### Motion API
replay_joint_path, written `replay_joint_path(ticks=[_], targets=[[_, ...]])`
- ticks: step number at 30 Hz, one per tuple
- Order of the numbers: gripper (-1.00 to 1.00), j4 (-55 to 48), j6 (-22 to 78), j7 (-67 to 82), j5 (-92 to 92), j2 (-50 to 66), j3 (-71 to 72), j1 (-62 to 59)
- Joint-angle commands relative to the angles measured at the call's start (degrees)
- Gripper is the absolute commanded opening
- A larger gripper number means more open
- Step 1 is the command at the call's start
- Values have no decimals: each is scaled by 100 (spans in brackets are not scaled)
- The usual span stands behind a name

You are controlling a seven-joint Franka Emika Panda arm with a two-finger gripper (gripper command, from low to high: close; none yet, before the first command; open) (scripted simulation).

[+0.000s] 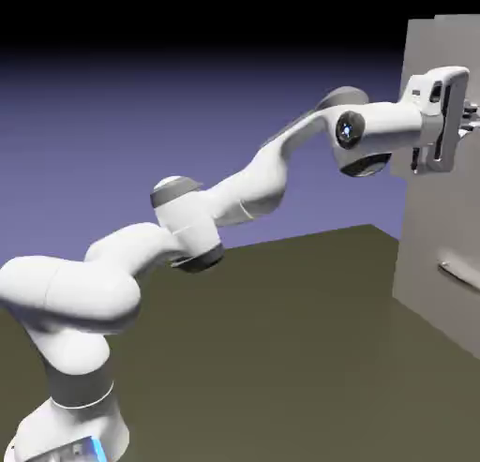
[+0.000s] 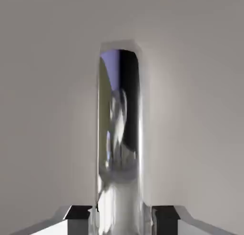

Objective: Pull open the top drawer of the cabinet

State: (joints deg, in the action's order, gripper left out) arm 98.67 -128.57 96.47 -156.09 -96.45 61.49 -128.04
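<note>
My gripper [image 2: 121,219] has its fingers [image 2: 79,219] clamped on the handle [image 2: 120,134] of the top drawer [image 2: 47,110], high on the cabinet [image 1: 441,263] at right, so I pull straight back, level, no twist.

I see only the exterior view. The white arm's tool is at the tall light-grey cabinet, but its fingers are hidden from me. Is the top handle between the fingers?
Observer: Yes. In the hand view the slim shiny silver bar handle runs straight between the two small grey finger tips of the tool, one tip on each side.
Operator: Are the tips clamped on it?
Observer: They lie close against the bar, but I cannot tell whether they press it.
Operator: What is behind the bar?
Observer: Only the flat light-grey front panel of the top drawer, which fills the rest of the hand view.
</note>
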Motion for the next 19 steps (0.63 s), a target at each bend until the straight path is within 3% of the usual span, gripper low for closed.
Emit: replay_joint_path(ticks=[1, 15, 16, 19], targets=[[-100, 208, 87, 42, -7, -31, -5, 113], [-100, 3047, 1336, 420, 381, -445, -238, 1705], [100, 3047, 1336, 420, 381, -445, -238, 1705], [100, 3462, 1485, 519, 532, -450, -311, 1991]])
